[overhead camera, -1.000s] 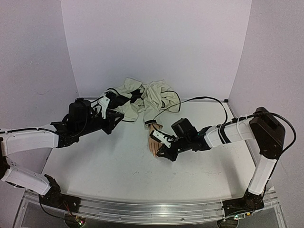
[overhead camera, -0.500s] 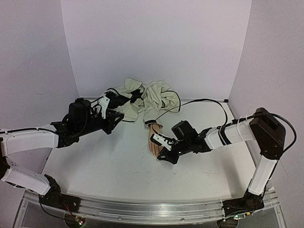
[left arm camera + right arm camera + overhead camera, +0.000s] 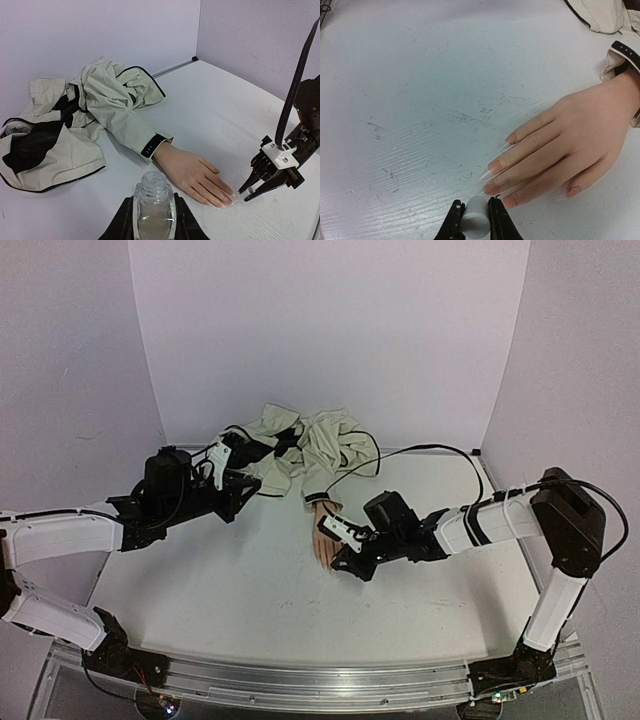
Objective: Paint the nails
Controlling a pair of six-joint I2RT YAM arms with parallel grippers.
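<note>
Two arms loaded. Right gripper [image 3: 474,222] pinches a white cylinder [image 3: 476,212], likely the brush cap, just beside the nails [image 3: 492,166] and nearer of the two. Mannequin hand [image 3: 325,532] lies flat on the table [image 3: 230,590], its long axis running from cuff to fingertips, toward that gripper. Left gripper [image 3: 152,225] clamps a clear bottle [image 3: 152,192], well apart. No readable labels.

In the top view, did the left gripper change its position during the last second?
No. The left gripper, holding the bottle, sits at the same spot as before, just left of the cream jacket.
</note>
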